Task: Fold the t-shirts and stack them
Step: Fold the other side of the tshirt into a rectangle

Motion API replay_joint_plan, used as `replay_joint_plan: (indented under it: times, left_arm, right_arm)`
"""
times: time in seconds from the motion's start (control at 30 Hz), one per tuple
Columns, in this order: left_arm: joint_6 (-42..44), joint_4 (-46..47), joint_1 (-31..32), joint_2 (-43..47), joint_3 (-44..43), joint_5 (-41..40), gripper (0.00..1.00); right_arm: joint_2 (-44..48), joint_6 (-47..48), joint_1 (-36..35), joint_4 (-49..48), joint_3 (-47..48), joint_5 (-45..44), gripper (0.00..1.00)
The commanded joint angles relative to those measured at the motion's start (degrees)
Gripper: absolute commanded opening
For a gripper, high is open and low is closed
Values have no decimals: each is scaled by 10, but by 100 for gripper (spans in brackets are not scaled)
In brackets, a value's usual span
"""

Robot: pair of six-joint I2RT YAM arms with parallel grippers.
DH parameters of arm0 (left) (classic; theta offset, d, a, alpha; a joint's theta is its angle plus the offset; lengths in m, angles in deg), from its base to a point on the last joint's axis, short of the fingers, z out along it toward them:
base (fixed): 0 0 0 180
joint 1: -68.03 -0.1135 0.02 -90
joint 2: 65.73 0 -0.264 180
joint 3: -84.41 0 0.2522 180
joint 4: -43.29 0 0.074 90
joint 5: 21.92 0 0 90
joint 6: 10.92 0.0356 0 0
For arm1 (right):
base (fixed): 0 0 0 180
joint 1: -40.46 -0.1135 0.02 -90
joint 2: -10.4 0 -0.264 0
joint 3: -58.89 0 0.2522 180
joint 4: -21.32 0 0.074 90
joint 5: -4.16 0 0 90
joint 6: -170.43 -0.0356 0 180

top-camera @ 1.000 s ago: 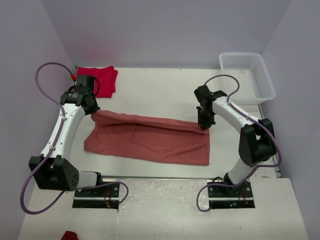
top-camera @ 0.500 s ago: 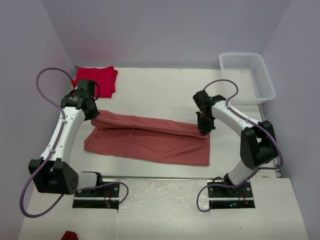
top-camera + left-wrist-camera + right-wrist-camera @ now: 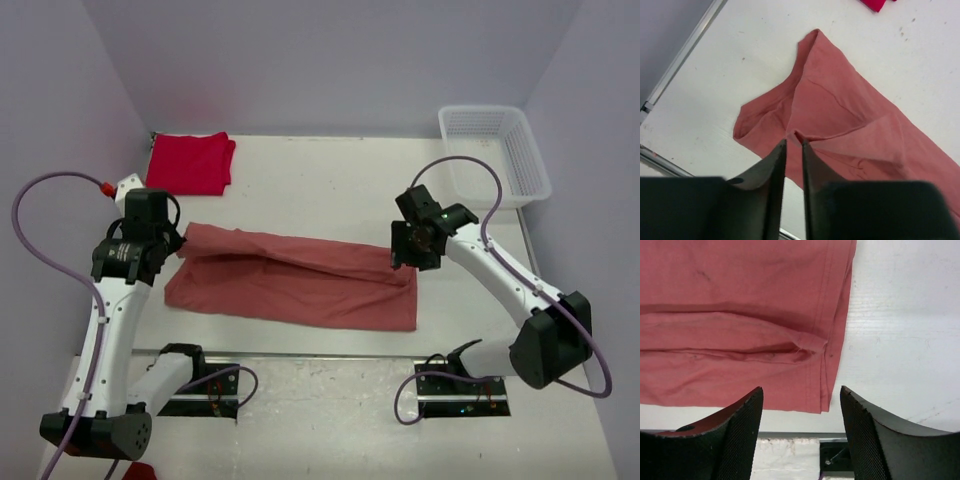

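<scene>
White counter [image 3: 320,180]: dusty salmon-pink cloth tee [image 3: 300,285], folded once lengthwise, beneath left pincer [image 3: 794,144] (barely parted, empty) and right pincer [image 3: 801,388] (wide, empty); bright red cloth tee [image 3: 192,163] folded beyond left pincer; cross-folds and stacking judged outstanding.

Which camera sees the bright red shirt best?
The top camera. It shows the whole red shirt, lying in the far left corner. The left wrist camera catches only a tiny red scrap of it at its upper edge. The right wrist camera shows none of it, only the pink shirt.
</scene>
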Motion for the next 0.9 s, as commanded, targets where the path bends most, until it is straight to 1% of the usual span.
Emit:
replay_joint_plan:
  times: [0.0, 0.03, 0.17, 0.27, 0.33, 0.37, 0.4, 0.43, 0.47, 0.5, 0.53, 0.57, 0.63, 0.73, 0.87]
  left_arm:
    - [-39, 12, 2, -10, -7, 1, 23]
    - [-49, 8, 2, -13, -8, 21, 35]
    - [-77, 3, 2, -17, 18, 45, 39]
    - [-94, -7, 2, -7, 27, 40, 41]
    - [-81, 27, 2, 3, 34, 40, 41]
    - [-76, 33, 2, -1, 32, 41, 39]
    - [-66, 43, 2, -7, 25, 44, 29]
    - [-63, 47, 2, -17, 21, 54, 22]
    - [-52, 50, 2, -40, 18, 61, 10]
    - [-45, 54, 2, -55, 14, 73, 0]
    - [-37, 62, 2, -70, 9, 101, 0]
    - [-29, 69, 2, -99, 7, 113, 0]
    - [-16, 80, 2, -127, 6, 131, 0]
    - [4, 106, 4, -169, 12, 155, 0]
    - [10, 126, 5, -207, 19, 144, 0]
  right_arm:
    - [-41, 3, 2, 12, 38, -19, 65]
    - [-50, 10, 1, 11, 57, -19, 66]
    - [-96, 23, 2, 8, 109, -13, 66]
    - [-127, 32, 2, 4, 142, -2, 67]
    - [-161, 43, 3, 4, 169, 9, 66]
    - [-175, 48, 2, 6, 178, 8, 61]
    - [-187, 49, 4, 6, 194, 8, 55]
    - [-199, 54, 4, 5, 198, 12, 45]
    - [-215, 54, 5, 0, 201, 20, 15]
    - [-222, 52, 5, 0, 207, 21, 4]
    - [-226, 50, 4, -5, 206, 27, 0]
    - [-232, 51, 4, -19, 205, 35, 0]
    - [-243, 56, 4, -30, 211, 74, 0]
    - [-267, 61, 4, -49, 221, 76, 0]
    - [-304, 83, 5, -52, 249, 99, 0]
